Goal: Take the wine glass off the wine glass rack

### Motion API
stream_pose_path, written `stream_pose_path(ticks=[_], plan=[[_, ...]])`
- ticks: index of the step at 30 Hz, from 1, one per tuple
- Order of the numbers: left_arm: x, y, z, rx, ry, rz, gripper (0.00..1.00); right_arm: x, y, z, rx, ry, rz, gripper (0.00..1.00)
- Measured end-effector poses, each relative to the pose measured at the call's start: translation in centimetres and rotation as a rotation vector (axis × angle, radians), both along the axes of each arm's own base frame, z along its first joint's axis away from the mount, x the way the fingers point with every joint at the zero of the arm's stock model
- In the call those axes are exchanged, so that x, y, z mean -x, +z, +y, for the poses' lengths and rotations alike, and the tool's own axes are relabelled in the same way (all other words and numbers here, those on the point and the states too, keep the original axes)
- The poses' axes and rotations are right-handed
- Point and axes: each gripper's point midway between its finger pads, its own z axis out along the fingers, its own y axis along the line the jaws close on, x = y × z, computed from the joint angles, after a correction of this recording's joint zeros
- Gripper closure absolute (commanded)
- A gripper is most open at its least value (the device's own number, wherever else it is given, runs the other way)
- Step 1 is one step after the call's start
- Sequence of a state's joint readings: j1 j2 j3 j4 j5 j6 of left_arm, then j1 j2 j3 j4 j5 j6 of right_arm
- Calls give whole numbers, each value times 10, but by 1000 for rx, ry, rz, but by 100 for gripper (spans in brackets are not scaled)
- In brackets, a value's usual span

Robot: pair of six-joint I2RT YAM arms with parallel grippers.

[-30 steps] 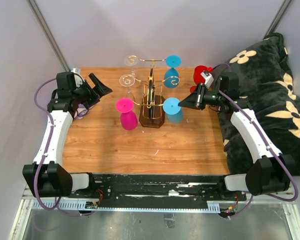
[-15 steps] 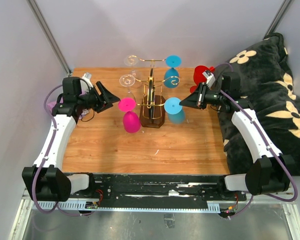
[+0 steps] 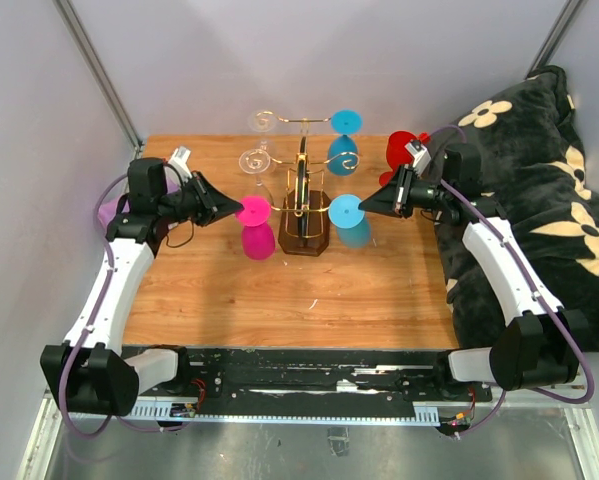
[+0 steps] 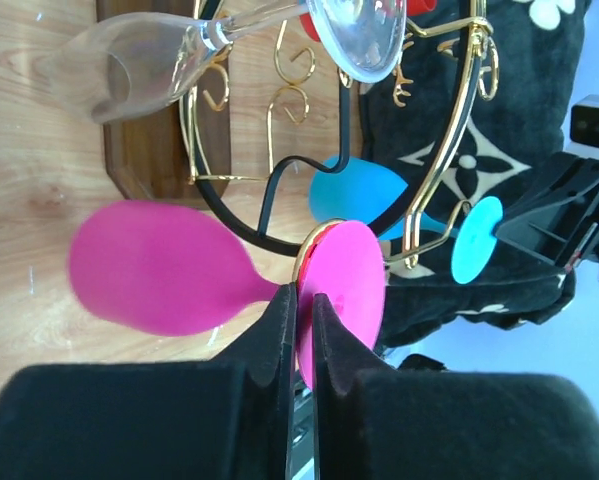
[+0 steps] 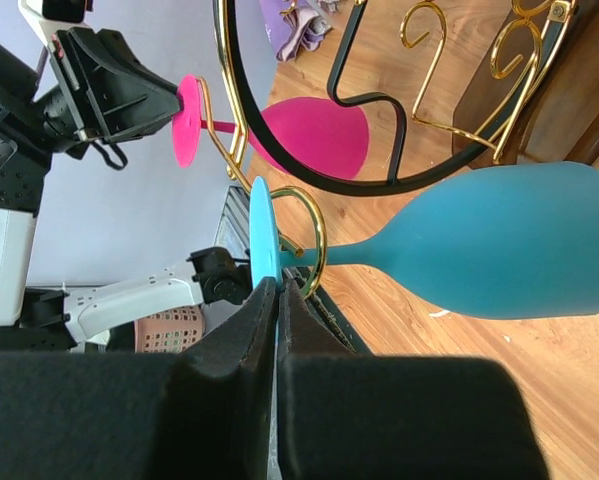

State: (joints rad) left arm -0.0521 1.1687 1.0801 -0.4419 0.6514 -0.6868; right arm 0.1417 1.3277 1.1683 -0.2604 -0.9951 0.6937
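Observation:
The wine glass rack (image 3: 303, 238), gold wire on a dark wooden base, stands mid-table. A pink wine glass (image 3: 256, 240) hangs upside down from its near-left hook. My left gripper (image 3: 229, 208) is shut on the rim of that glass's round foot (image 4: 349, 280), with the bowl (image 4: 159, 268) below. A blue wine glass (image 3: 349, 230) hangs from the near-right hook. My right gripper (image 3: 364, 208) is shut on the edge of its foot disc (image 5: 261, 235), and the stem still sits in the gold loop (image 5: 314, 235).
Two clear glasses (image 3: 254, 160) hang at the rack's back left and another blue one (image 3: 344, 122) at the back right. A red glass (image 3: 402, 148) stands behind my right wrist. A black flowered cushion (image 3: 539, 200) borders the table's right edge.
My left gripper has swung right from the table's left side to the pink glass's foot and shut on it. The pink glass rocked slightly. My right arm has not moved.

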Motion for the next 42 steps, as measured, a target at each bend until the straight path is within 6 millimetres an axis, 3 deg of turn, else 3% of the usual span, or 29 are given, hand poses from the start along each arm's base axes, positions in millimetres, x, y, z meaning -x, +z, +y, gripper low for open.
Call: stream_pose_path(ticks=[6,14,29,42], plan=[[4,14,-3,13,-11,-35,99,-2,1,-2,-3,-9,2,99],[-1,16,3,-1,41,-32,99,-3,3,-4,-11,-15,2,99],[-13,26,14,-11,123,-34,100,-12,23,-15,-79,-56,-35,99],[-38,33,6,94,138,-46,100,-25,18,-8,-118,-46,-8,99]])
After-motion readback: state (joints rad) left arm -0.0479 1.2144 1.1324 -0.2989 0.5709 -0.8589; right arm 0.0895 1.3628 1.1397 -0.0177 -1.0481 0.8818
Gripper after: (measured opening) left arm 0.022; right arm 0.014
